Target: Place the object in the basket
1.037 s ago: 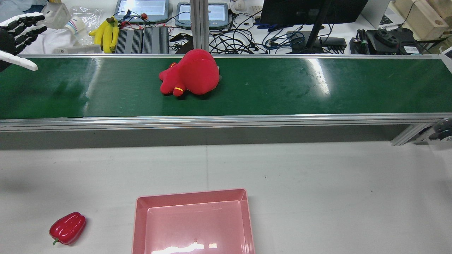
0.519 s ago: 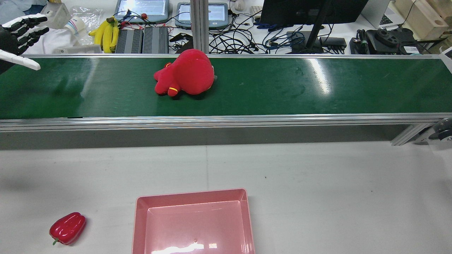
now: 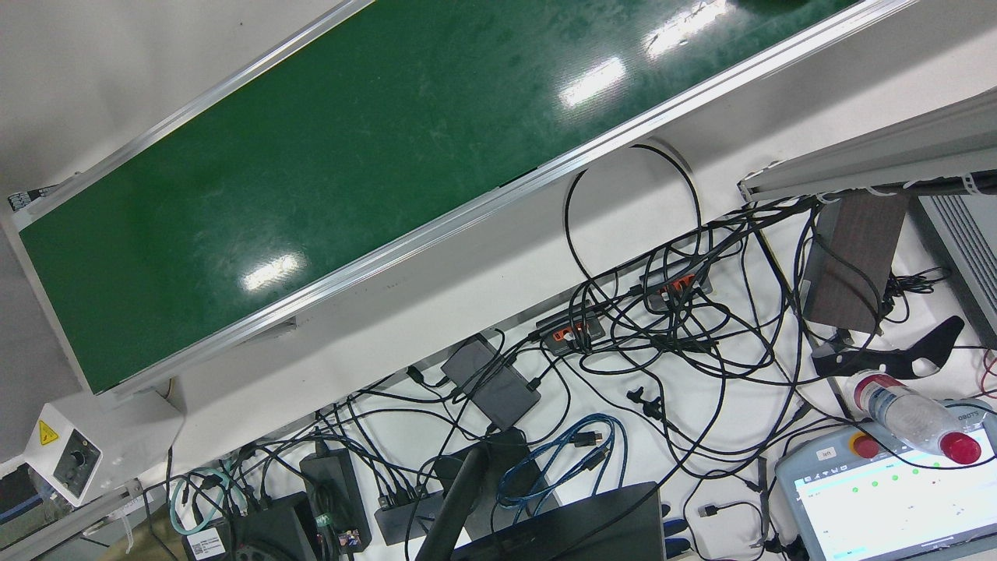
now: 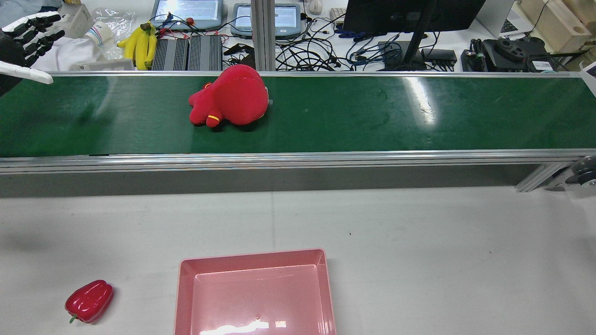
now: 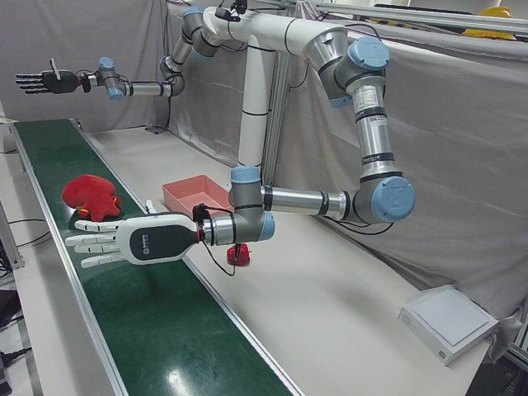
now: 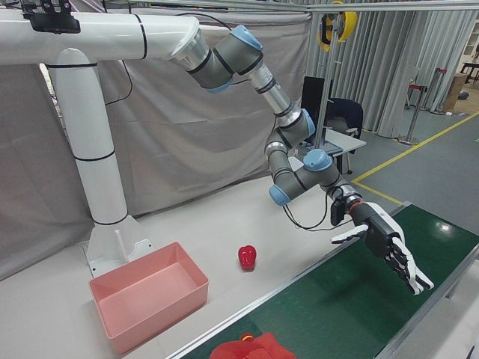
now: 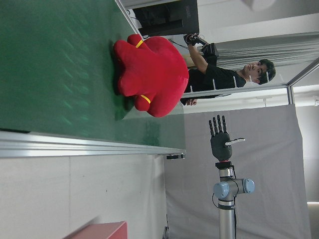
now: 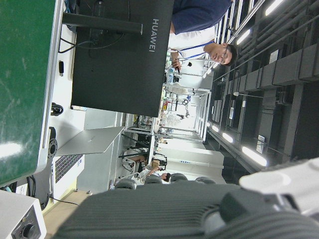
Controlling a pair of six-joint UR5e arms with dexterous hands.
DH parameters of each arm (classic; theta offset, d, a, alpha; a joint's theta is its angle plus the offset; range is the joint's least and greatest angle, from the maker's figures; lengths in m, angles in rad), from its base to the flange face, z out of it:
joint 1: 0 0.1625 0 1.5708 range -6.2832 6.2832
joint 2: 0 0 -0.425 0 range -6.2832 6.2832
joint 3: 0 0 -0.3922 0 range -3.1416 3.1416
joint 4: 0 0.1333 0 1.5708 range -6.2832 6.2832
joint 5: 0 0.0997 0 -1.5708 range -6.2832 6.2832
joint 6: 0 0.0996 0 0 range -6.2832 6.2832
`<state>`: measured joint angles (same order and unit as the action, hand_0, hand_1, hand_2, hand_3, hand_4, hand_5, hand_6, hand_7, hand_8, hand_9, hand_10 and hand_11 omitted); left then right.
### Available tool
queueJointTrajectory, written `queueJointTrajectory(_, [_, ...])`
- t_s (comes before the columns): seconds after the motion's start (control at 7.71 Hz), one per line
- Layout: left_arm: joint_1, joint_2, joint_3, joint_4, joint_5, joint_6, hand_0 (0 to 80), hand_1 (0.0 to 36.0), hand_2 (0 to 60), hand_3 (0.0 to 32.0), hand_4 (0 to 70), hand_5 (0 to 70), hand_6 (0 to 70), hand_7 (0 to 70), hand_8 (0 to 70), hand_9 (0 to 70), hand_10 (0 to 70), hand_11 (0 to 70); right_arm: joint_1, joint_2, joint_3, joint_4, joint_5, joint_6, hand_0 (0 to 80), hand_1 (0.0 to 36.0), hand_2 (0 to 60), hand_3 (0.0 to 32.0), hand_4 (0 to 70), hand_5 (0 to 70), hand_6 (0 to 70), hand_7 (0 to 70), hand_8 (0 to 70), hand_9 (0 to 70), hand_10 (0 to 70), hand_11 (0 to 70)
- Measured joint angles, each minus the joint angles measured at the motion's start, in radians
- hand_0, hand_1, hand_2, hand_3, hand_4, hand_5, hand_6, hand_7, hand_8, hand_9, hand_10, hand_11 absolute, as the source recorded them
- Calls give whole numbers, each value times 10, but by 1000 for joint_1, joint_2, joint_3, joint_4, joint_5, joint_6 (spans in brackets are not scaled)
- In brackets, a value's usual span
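A red plush toy (image 4: pixel 230 97) lies on the green conveyor belt (image 4: pixel 396 121), left of its middle; it also shows in the left hand view (image 7: pixel 149 74) and the left-front view (image 5: pixel 91 198). The pink basket (image 4: pixel 253 254) stands empty on the grey table near the front edge. My left hand (image 4: pixel 25 39) is open and empty, hovering over the belt's left end, well apart from the toy; it also shows in the left-front view (image 5: pixel 124 242) and the right-front view (image 6: pixel 385 247). My right hand (image 5: pixel 41 81) is open and empty, held high over the far end of the belt.
A red bell pepper (image 4: pixel 89 301) lies on the table left of the basket. Behind the belt a desk holds bananas (image 4: pixel 139 44), tablets, cables and a monitor. An operator shows in the left hand view (image 7: pixel 229 74).
The plush toy has travelled left along the belt, towards my left hand. My left hand has shifted slightly up and back at the view's left edge.
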<state>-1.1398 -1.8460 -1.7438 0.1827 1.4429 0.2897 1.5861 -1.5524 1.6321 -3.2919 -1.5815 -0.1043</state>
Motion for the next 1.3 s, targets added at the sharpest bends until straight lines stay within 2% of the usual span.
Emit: queueJointTrajectory(1.3, [1,5,-3,14,-3,2,671,199,0,0,83,183,21,21,72,119,0,0,0,0,0,0,0,0,0,0,0,0,0,0,0,0,0,0,0,0])
